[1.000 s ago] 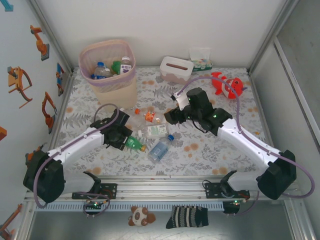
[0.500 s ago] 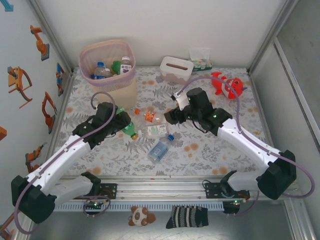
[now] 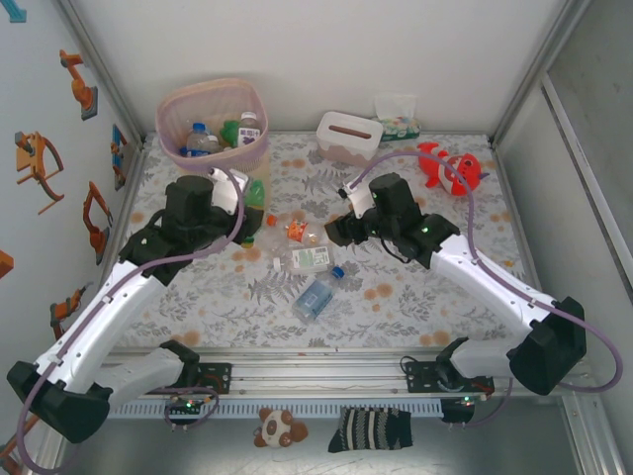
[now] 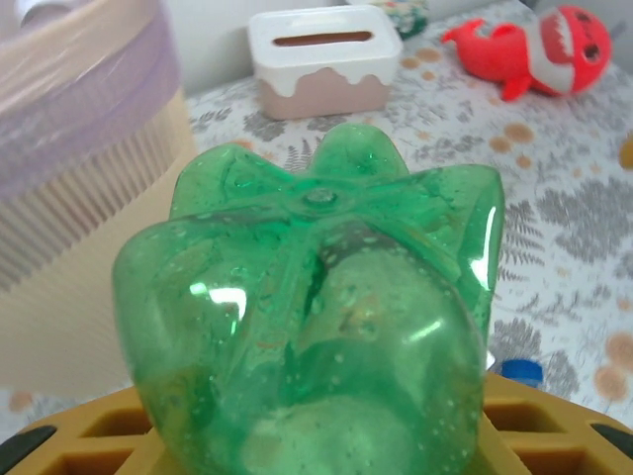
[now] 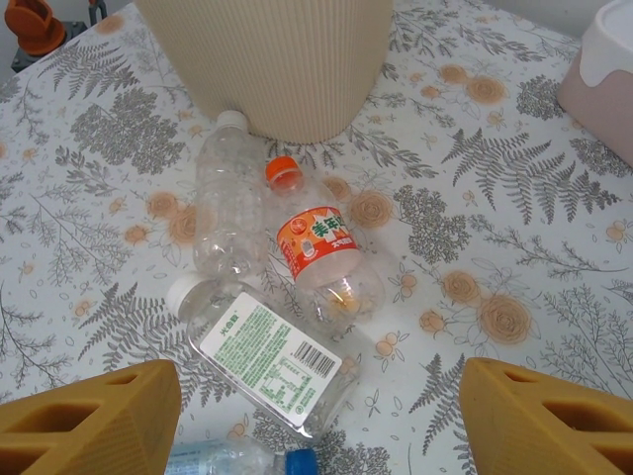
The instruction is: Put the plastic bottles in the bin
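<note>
My left gripper [image 3: 247, 203] is shut on a green plastic bottle [image 4: 316, 317], held off the table right beside the beige bin [image 3: 213, 134] with the pink liner. The bottle's base faces the left wrist camera, and the bin wall [image 4: 69, 218] is close on the left. Several bottles lie in the bin. My right gripper [image 5: 316, 426] hangs open above loose bottles on the table: a clear white-capped one [image 5: 227, 198], an orange-labelled one [image 5: 318, 242], a green-and-white-labelled one [image 5: 267, 361] and a blue-capped one [image 5: 232, 463].
A white tissue box [image 3: 348, 137] stands at the back middle, and a red shark plush [image 3: 450, 168] lies at the back right. The blue-capped bottle [image 3: 314, 297] lies nearer the front. Enclosure walls stand on both sides.
My left arm has lifted the green bottle off the table and carried it back, up to the bin. The right arm has not moved.
</note>
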